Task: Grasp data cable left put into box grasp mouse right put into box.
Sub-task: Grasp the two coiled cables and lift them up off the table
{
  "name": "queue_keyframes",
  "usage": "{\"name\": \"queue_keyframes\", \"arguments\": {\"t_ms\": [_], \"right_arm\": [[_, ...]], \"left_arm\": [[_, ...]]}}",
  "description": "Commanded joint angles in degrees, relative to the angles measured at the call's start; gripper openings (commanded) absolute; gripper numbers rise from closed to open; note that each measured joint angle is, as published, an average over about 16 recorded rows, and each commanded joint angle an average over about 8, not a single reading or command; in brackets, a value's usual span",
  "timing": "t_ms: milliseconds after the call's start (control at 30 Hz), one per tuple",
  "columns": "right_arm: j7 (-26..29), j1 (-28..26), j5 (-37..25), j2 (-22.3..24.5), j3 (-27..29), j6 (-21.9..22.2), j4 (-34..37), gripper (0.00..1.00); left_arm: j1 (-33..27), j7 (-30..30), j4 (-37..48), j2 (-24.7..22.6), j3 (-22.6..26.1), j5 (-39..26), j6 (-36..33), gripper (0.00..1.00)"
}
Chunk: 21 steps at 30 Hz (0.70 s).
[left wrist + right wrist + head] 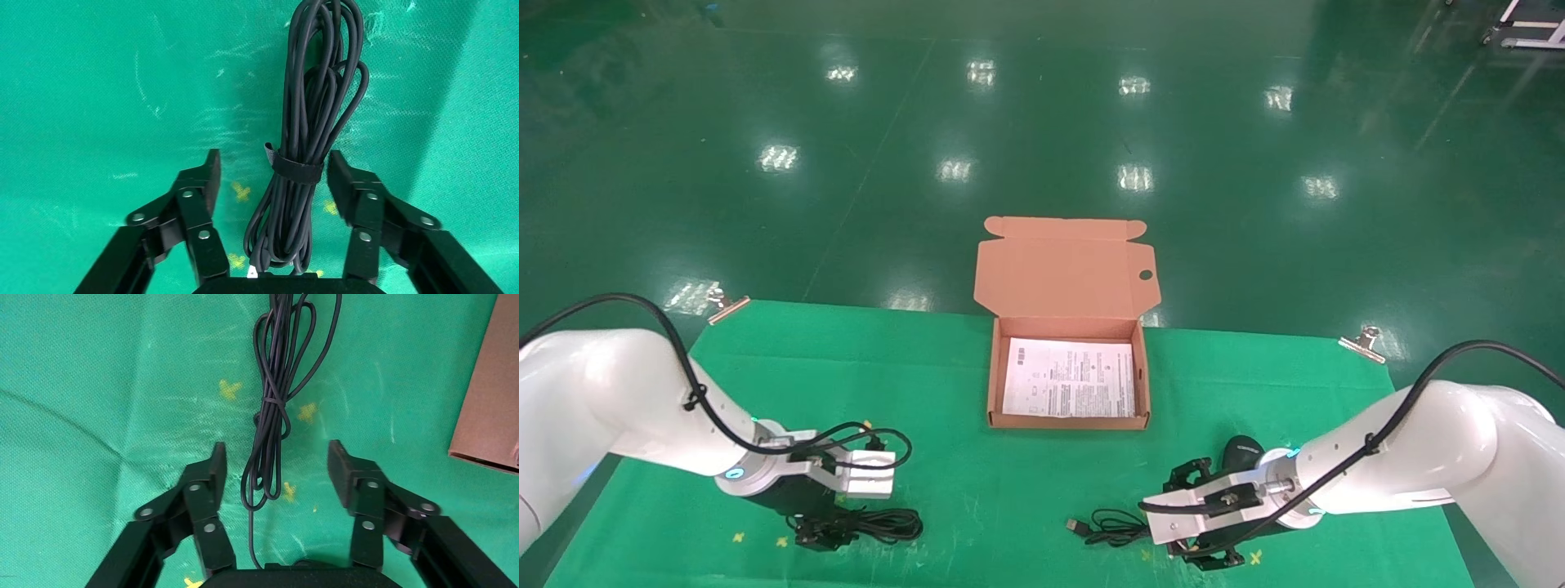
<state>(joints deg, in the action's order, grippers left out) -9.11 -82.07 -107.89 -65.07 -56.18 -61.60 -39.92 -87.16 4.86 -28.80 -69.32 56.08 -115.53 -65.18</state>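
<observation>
The data cable [883, 523] is a black looped bundle with a strap, lying on the green cloth at the front left. My left gripper [825, 523] is low over it and open. In the left wrist view the bundle [306, 110] lies between the fingers of that gripper [273, 174], untouched. The mouse [1242, 451] lies at the front right, partly hidden by my right wrist, with its cord [1111, 527] coiled beside it. My right gripper [1179, 523] is open above the cord [272, 404], as the right wrist view [278, 462] shows. The box [1066, 420] stands open in the middle, a white sheet inside.
The box lid [1066, 273] stands up at the back, with a round hole. Metal clips [727, 304] [1365, 341] hold the cloth's far corners. A box corner [489, 386] shows in the right wrist view. Small yellow marks dot the cloth.
</observation>
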Motion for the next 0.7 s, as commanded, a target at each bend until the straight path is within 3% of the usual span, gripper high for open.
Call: {"name": "queue_keyframes", "arguments": {"t_ms": [33, 700], "right_arm": [[0.0, 0.0, 0.0, 0.0, 0.0, 0.0, -0.1, 0.00], [0.1, 0.0, -0.1, 0.1, -0.1, -0.1, -0.3, 0.00]], "left_arm": [[0.0, 0.0, -0.1, 0.0, 0.0, 0.0, -0.1, 0.00], [-0.1, 0.0, -0.4, 0.1, 0.0, 0.1, -0.2, 0.00]]}}
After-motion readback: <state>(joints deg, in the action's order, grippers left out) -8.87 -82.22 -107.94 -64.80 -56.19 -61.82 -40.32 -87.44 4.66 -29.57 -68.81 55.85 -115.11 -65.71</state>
